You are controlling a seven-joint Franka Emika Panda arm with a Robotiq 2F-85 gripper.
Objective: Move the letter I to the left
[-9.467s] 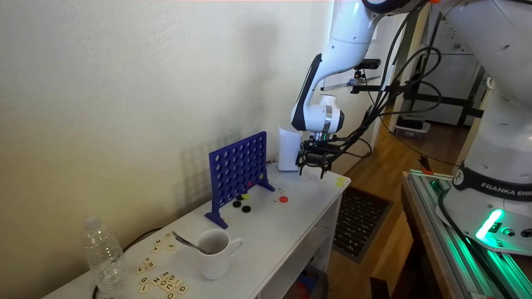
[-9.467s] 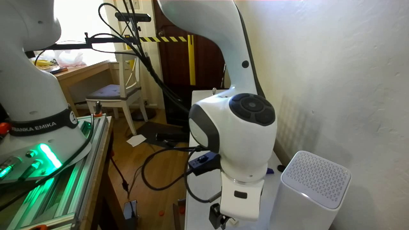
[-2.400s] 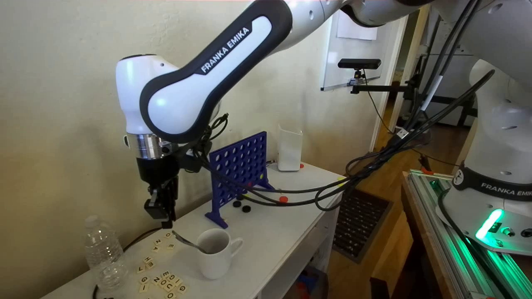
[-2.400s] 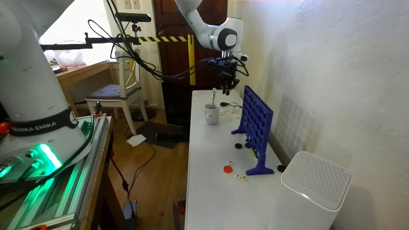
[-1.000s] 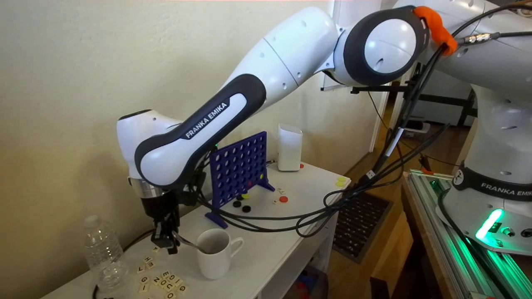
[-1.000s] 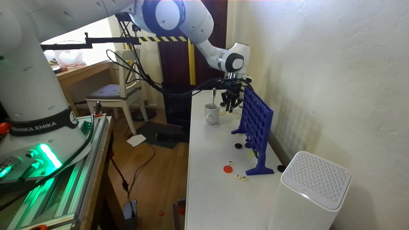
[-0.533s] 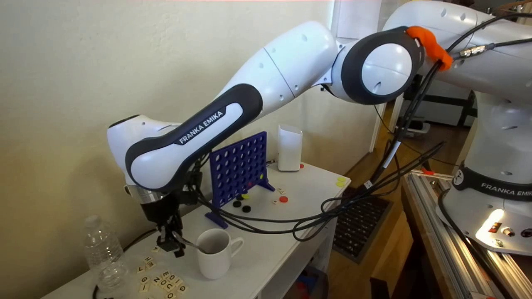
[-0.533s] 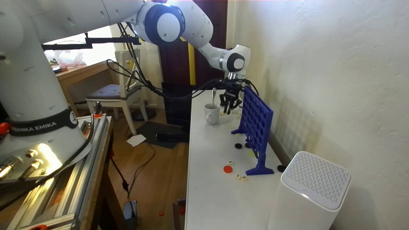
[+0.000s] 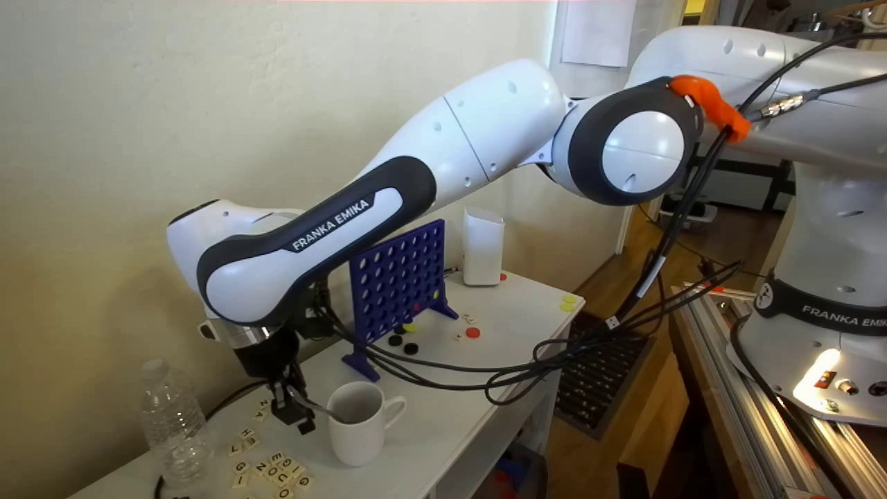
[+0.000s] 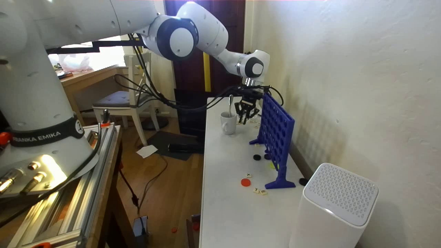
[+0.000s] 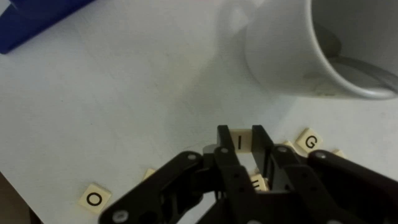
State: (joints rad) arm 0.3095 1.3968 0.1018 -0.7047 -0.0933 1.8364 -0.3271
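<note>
Wrist view, upper left: foot of blue rack [image 11: 34,21] stood on white counter [image 11: 124,93]. Lower left lay tile O [image 11: 94,199]. Just right of centre, jaws pinched letter I [image 11: 239,140] by its sides; whether it touched counter, couldn't tell from my spot. Below it, half-hidden tile [image 11: 258,183]. Farther right, tile G [image 11: 310,140]; upper right, mug [image 11: 279,54], spoon [image 11: 367,69] leaning inside.

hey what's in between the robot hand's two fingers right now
The letter I tile: in the wrist view, the hand has its fingers on either side of it, with no gap showing. It can't be made out in the exterior views.
</note>
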